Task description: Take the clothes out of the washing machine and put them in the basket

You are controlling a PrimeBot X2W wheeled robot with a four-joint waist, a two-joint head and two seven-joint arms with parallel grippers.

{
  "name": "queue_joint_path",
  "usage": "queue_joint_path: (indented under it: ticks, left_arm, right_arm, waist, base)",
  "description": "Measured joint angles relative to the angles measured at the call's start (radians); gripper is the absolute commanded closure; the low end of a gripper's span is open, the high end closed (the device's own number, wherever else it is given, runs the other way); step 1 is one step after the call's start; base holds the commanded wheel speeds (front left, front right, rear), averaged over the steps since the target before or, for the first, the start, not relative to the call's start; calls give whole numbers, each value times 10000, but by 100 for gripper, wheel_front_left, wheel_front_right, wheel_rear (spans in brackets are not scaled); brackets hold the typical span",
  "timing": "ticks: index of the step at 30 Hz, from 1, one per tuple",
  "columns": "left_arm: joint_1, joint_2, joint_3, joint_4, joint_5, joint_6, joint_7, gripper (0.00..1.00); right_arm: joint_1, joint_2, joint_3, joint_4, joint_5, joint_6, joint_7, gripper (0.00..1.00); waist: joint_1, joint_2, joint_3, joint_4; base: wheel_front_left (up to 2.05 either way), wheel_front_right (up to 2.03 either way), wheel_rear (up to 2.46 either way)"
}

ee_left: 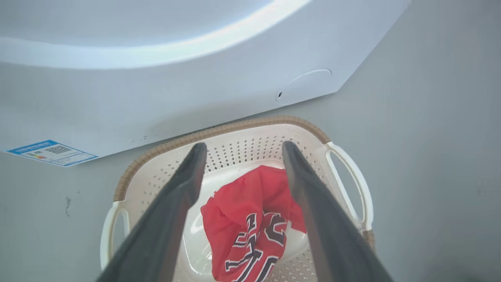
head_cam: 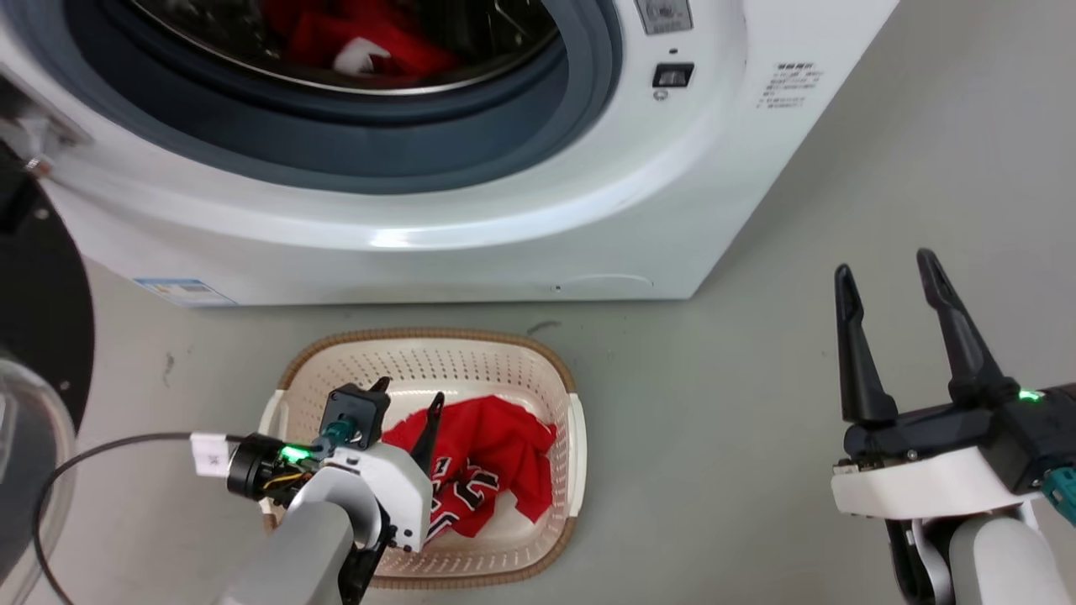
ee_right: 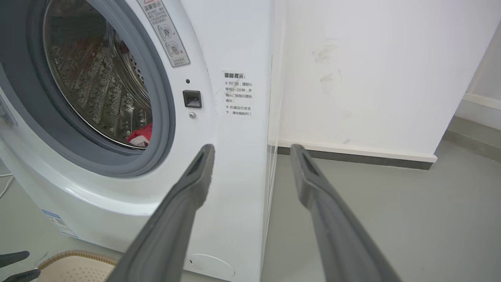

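Over the basket [head_cam: 437,336], the left gripper [head_cam: 410,391] hangs spread and empty, apparently leaving the red jersey [head_cam: 487,454] lying free inside. Right of the basket the right gripper [head_cam: 884,265] waits, parted and likewise empty. Beyond the basket, the washing machine [head_cam: 504,244] holds the second red garment [head_cam: 370,50], yet to fetch.

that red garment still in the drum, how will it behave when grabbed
Probably floppy: the red garment lies crumpled in the drum, like the jersey slumped in the basket. Likely light, so it should hang from one pinch. It may drag on the grey seal.
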Motion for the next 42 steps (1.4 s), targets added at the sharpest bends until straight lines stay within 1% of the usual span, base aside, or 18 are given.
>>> queue_joint_path:
  ticks: [4, 11, 17, 23, 27, 30, 32, 35, 42]
  left_arm:
    - [733, 157, 796, -1166, 324, 305, 2, 0]
    - [1919, 190, 2491, -3411, 959, 945, 0, 0]
    - [2924, -13, 3825, -5141, 1753, 1302, 2, 0]
    - [3463, -430, 5122, -6427, 2397, 1406, 2, 0]
    - [3490, -679, 5764, -6658, 2696, 1197, 0, 0]
    - [3289, -803, 6044, -6633, 2849, 920, 2, 0]
    - [2884, -811, 6169, -6460, 2926, 713, 2, 0]
    - [2124, -779, 6263, -5816, 2978, 420, 0, 0]
    - [-530, -364, 6094, -3728, 3103, -255, 161, 0]
  right_arm:
    - [250, 0, 48, 40, 0, 0, 0, 0]
    - [630, 0, 58, 117, 15, 0, 0, 0]
    - [816, 0, 71, 159, 19, 0, 0, 0]
    - [953, 0, 105, 184, 65, 0, 0, 0]
    - [956, 0, 194, 182, 94, 2, 0, 0]
    - [951, 0, 222, 151, 109, 0, 0, 0]
    - [920, 0, 228, 125, 123, 0, 0, 0]
    - [758, -2, 228, 65, 155, 0, 0, 0]
    - [185, -2, 293, -86, 255, 2, -2, 0]
  waist:
    - [0, 0, -522, 125]
    - [0, 0, -1219, 235]
    - [-1, 0, -1672, 299]
    - [0, 0, -1950, 282]
    - [0, 0, -2008, 175]
    - [0, 0, -1934, 82]
    - [1, 0, -1815, 30]
    - [1, 0, -1562, -44]
    - [2, 0, -689, -303]
  base:
    - [0, 0, 0]
    - [0, 0, 0]
    - [0, 0, 0]
    - [0, 0, 0]
    - [0, 0, 0]
    - [0, 0, 0]
    - [0, 0, 0]
    - [0, 0, 0]
    - [0, 0, 0]
